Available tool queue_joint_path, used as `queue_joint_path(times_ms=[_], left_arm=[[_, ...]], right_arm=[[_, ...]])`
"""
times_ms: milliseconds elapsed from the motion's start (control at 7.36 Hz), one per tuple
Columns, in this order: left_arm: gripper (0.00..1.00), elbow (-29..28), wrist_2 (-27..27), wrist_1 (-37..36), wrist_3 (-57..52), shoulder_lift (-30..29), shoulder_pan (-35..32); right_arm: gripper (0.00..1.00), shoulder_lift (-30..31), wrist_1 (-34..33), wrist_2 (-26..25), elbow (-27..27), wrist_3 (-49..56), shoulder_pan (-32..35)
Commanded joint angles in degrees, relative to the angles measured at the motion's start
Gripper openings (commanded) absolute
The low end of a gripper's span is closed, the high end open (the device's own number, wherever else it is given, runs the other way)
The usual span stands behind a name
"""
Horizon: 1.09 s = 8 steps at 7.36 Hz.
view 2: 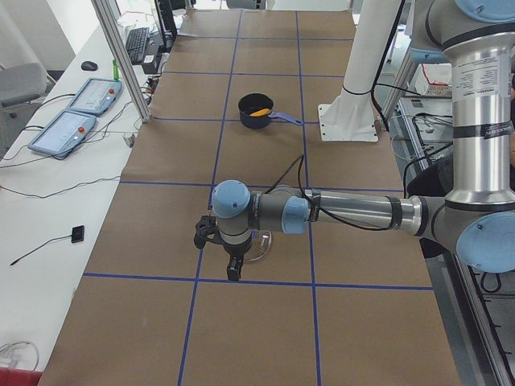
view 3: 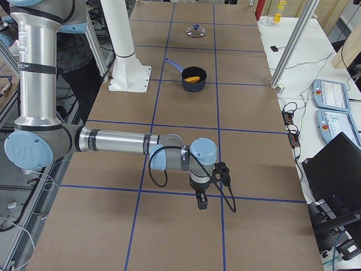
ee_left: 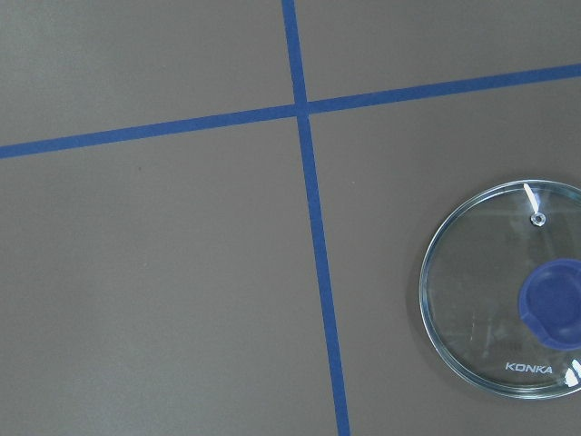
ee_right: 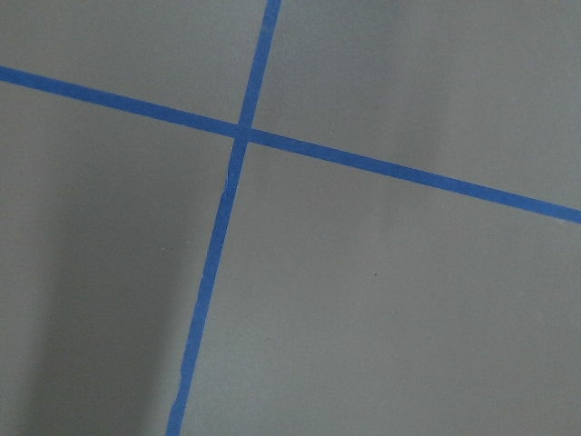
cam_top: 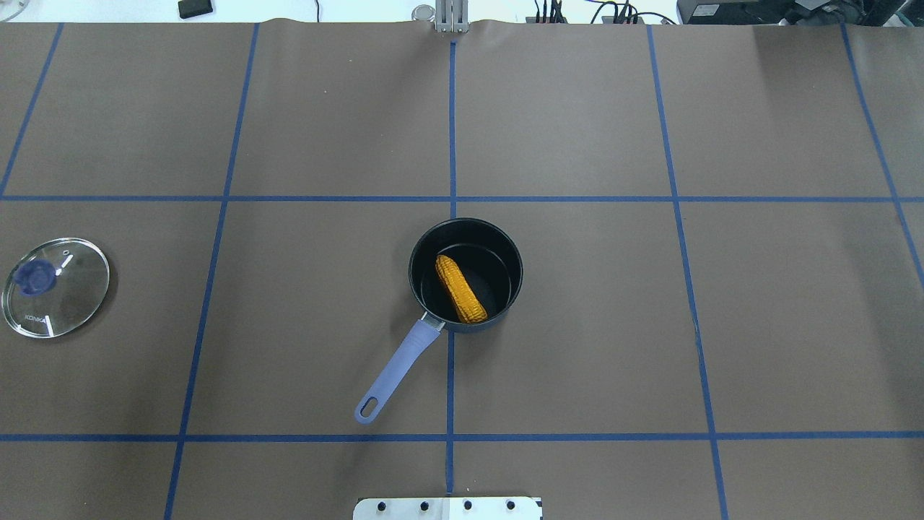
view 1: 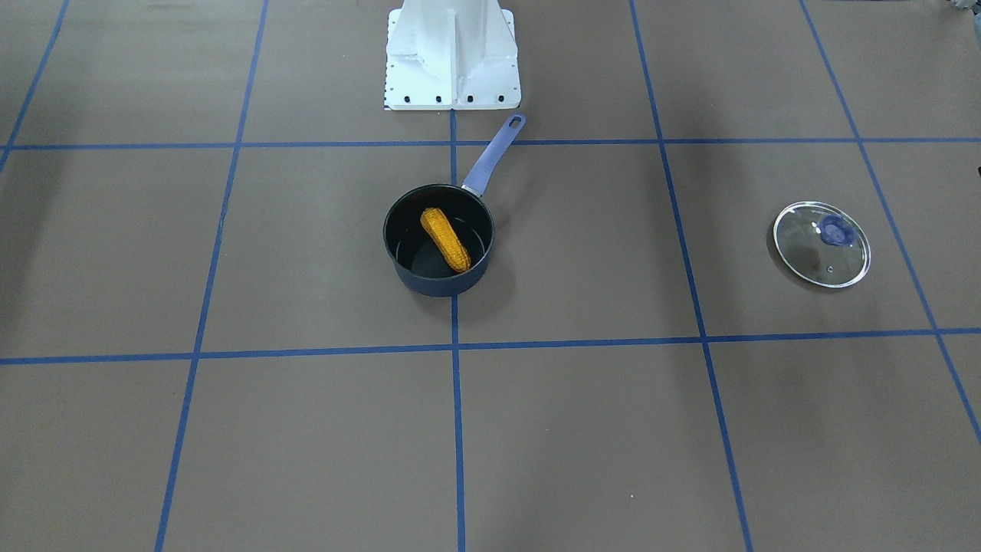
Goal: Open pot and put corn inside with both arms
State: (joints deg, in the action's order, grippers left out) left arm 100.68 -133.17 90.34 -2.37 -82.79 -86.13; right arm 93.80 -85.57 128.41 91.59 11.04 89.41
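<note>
1. You'll find the corn (view 1: pixel 445 239) inside the pot (view 1: pixel 437 285). It lies slanted across the dark bottom, with one end close to the root of the handle (view 1: pixel 490 157).
2. The pot stands upright and uncovered at mid-table on the centre line of blue tape (cam_top: pixel 452 130). Its handle points back toward the white pedestal (view 1: pixel 452 54) and a little to the robot's left.
3. The glass lid (cam_top: pixel 56 287) lies flat with its blue knob up, well apart from the pot on the robot's left side.
4. The left arm (view 2: pixel 346 211) reaches out low, and the left gripper (view 2: pixel 232 276) hangs near the lid. It seems to be just beside the lid rather than over it, though the arm hides part of the glass. You cannot tell the finger spread from this side view.
5. The right arm (view 3: pixel 118 141) reaches out at the opposite end, with the right gripper (view 3: pixel 202 206) above the brown table (view 3: pixel 254 169) near a tape crossing. How far its fingers are spread cannot be told either.
</note>
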Motion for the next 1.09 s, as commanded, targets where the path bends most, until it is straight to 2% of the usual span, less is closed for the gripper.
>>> queue_joint_path(times_ms=[0, 951], left_arm=[[0.98, 0.04, -0.07, 0.01, 0.00, -0.01, 0.00], [0.98, 0.13, -0.16, 0.01, 0.00, -0.01, 0.00]], right_arm=[[1.00, -0.37, -0.04, 0.00, -0.10, -0.05, -0.11], [1.00, -0.55, -0.04, 1.49, -0.10, -0.05, -0.11]])
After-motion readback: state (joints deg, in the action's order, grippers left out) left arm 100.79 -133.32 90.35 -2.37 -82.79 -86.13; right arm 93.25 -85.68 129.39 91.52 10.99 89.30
